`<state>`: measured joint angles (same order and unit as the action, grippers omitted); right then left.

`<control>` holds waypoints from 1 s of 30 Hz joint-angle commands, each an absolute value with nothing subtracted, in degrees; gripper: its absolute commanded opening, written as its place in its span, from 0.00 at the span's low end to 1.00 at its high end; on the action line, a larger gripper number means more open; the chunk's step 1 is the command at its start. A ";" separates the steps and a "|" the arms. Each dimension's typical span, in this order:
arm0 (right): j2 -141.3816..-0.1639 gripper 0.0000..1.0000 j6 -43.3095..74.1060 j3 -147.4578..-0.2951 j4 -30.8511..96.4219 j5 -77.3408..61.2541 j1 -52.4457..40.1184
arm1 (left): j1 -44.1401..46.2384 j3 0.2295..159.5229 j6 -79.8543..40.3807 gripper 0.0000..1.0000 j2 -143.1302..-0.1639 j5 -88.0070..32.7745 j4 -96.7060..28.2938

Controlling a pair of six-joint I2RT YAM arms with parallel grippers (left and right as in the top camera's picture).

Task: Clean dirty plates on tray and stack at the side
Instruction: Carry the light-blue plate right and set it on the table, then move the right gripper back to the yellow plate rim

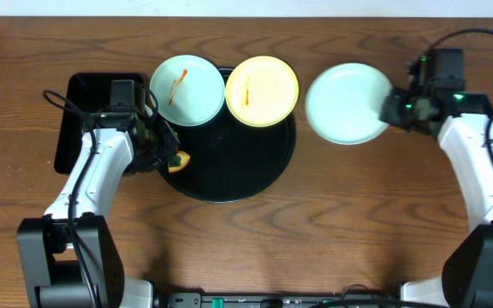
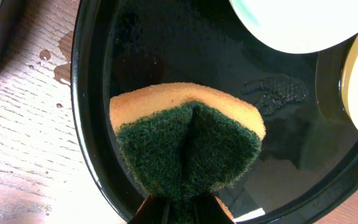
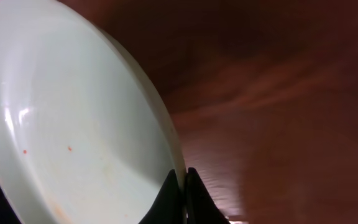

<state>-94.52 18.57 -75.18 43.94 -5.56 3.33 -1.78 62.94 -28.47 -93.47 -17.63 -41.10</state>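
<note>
The round black tray holds a pale blue-green plate with an orange-red streak at its back left and a pale yellow plate with a streak at its back right. My left gripper is shut on a yellow and green sponge over the tray's left part. My right gripper is shut on the rim of a wiped pale blue-green plate, right of the tray. In the right wrist view that plate is tilted, with tiny red specks.
A smaller rectangular black tray lies at the left behind my left arm. Water drops mark the wood left of the round tray. Bare wooden table lies in front and to the right.
</note>
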 commanded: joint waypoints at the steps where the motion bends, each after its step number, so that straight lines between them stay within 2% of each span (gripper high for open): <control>1: -96.77 0.01 17.74 -75.18 44.23 -0.38 5.93 | -1.96 63.66 -28.10 0.08 -93.60 -17.26 -41.08; 15: -108.07 0.02 18.00 -75.18 43.68 2.11 10.17 | -1.96 63.66 -28.10 0.08 -93.60 -17.26 -41.08; 19: -108.60 0.38 18.83 -75.26 43.27 0.69 10.20 | -1.96 63.66 -28.08 0.07 -93.60 -17.26 -41.10; 23: -106.63 0.46 18.59 -76.97 43.81 -4.08 10.15 | -1.96 63.66 -28.08 0.08 -93.60 -17.26 -41.10; 26: -104.33 0.52 17.17 -79.24 44.60 -12.78 9.76 | -1.96 63.66 -28.10 0.07 -93.60 -17.26 -41.10; 30: -101.97 0.60 16.21 -80.93 44.56 -19.57 5.85 | -1.96 63.66 -28.08 0.08 -93.60 -17.26 -41.08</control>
